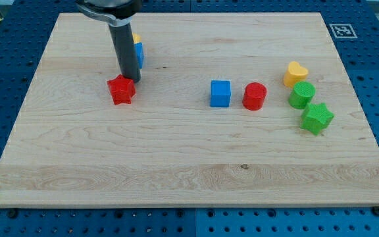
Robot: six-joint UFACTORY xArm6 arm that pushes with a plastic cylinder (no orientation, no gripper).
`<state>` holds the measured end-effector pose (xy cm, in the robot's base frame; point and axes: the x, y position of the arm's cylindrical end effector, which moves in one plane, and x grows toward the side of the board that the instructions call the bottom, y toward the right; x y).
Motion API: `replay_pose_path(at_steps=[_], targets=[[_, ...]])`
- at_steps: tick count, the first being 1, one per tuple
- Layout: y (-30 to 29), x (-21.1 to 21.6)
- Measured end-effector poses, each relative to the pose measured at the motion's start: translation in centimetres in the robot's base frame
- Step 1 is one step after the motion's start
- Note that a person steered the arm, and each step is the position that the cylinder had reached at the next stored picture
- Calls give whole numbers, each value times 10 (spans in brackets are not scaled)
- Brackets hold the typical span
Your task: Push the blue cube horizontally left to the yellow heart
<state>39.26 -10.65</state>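
The blue cube (220, 93) sits near the middle of the wooden board (176, 164). The yellow heart (295, 74) lies at the view's right, well to the right of the cube and slightly higher. A red cylinder (254, 96) stands between them, close to the cube's right side. My tip (130, 80) is far to the view's left of the cube. It rests right at the upper right edge of a red star (121, 89).
A green cylinder (302, 95) sits just below the yellow heart, and a green star (317, 118) below that. Another blue block (139, 55) with a yellow block (137, 39) behind it is partly hidden by the rod at the upper left.
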Motion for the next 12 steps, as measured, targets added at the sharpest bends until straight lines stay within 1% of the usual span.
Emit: replay_pose_path(at_steps=[1,2,3,4,5,6,7,8,9,10,11,12], targets=[[27,2],[69,21],[119,54],[198,98],[271,97],[287,69],[245,66],[184,64],[152,49],[147,38],[126,34],[87,34]])
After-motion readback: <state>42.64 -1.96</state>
